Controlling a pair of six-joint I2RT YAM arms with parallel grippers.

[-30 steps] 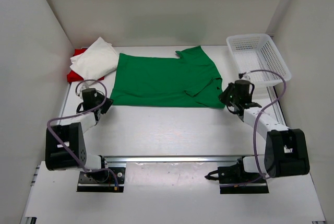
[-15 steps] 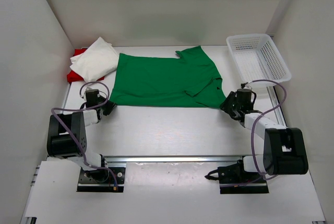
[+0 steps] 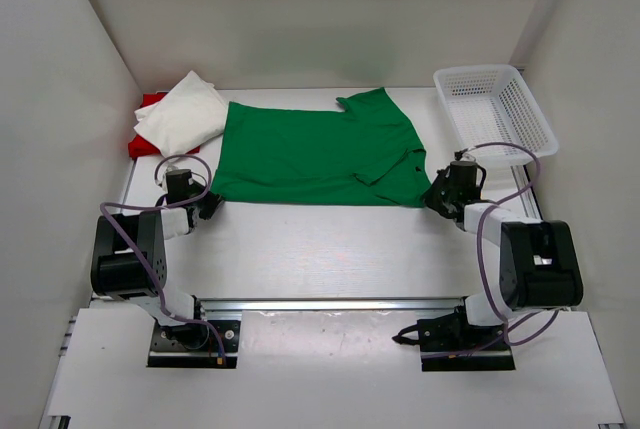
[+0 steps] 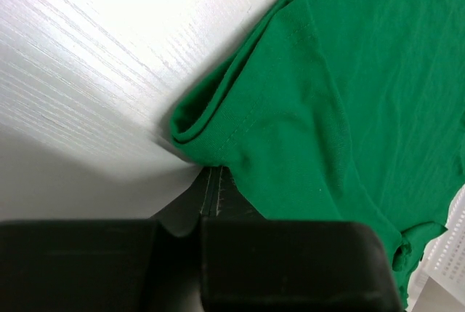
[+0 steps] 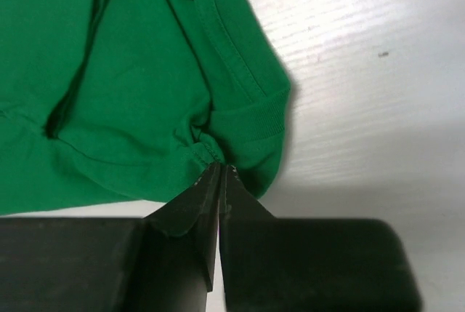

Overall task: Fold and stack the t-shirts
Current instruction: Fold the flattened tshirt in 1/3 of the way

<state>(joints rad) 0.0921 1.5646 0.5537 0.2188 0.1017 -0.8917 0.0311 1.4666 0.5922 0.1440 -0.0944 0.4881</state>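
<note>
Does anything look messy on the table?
A little. The green shirt lies flat, but its nearer sleeve is flopped over onto its body and wrinkled. At the far left, the white shirt sits crooked on the red shirt, which pokes out underneath.

Left gripper (image 4: pixel 210 181) has shut on the green shirt (image 3: pixel 310 154) at its near-left corner; right gripper (image 5: pixel 220 177) has shut on its near-right corner. Both elbows swung closer to the shirt.

green t-shirt (image 3: pixel 300 154): spread out flat, right side folded over
white t-shirt (image 3: pixel 183 114): folded, lying on the red one
red t-shirt (image 3: pixel 150 101): mostly hidden underneath
</note>
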